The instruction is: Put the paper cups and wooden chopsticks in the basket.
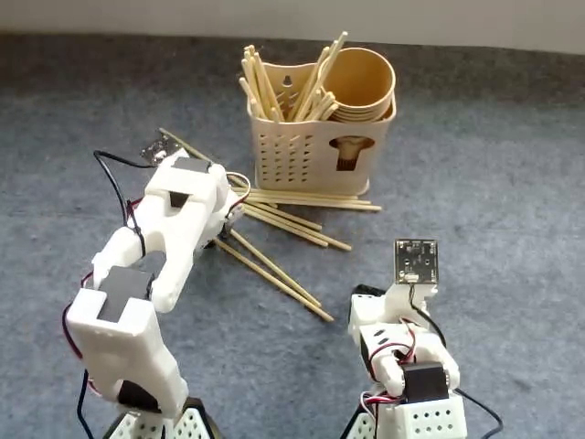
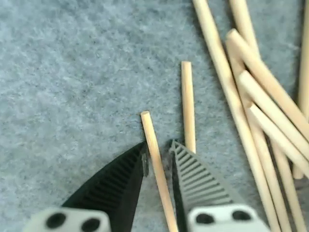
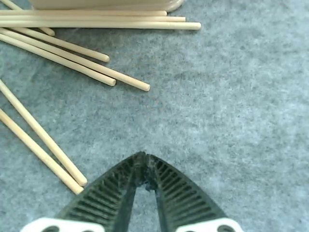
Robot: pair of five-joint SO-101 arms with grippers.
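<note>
A cream slotted basket (image 1: 315,155) stands at the back centre. It holds stacked paper cups (image 1: 364,84) and several upright wooden chopsticks (image 1: 274,87). More chopsticks (image 1: 292,221) lie loose on the grey carpet in front of it. My left arm (image 1: 174,219) stretches over their left ends. My left gripper (image 2: 158,151) is low, open by a narrow gap, with one chopstick (image 2: 155,159) lying between the fingers and a second chopstick (image 2: 187,104) just beside. My right gripper (image 3: 143,162) is shut on nothing, hovering over bare carpet short of the loose chopsticks (image 3: 72,67).
The right arm (image 1: 407,357) is folded back at the front right. A fan of chopsticks (image 2: 260,111) lies close beside the left gripper. Two long chopsticks (image 1: 274,270) run diagonally between the arms. The basket's base (image 3: 106,4) is beyond the right gripper.
</note>
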